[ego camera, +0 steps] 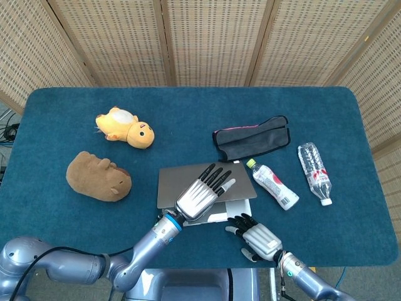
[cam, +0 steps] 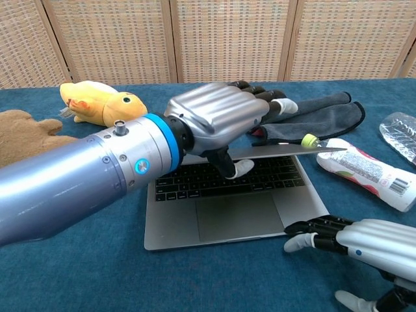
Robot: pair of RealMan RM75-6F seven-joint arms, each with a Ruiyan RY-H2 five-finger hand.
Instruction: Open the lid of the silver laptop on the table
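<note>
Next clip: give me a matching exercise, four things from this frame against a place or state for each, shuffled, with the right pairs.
Things:
1. silver laptop
2. yellow plush toy
3. dark grey cloth
4. clear plastic water bottle

Places or states:
A. lying nearest the table's right edge
B. lid partly raised, held by the left hand
C. behind the brown plush toy
D. just beyond the laptop's far right corner

Pairs: 1-B, 2-C, 3-D, 4-A

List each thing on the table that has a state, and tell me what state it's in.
Silver laptop: lid partly raised, keyboard showing.
Left hand: holds the lid's front edge, thumb under it.
Right hand: holds nothing, fingertips by the laptop's front right corner.
White squeeze bottle with green cap: capped, lying down.
Clear plastic water bottle: capped, lying down.
</note>
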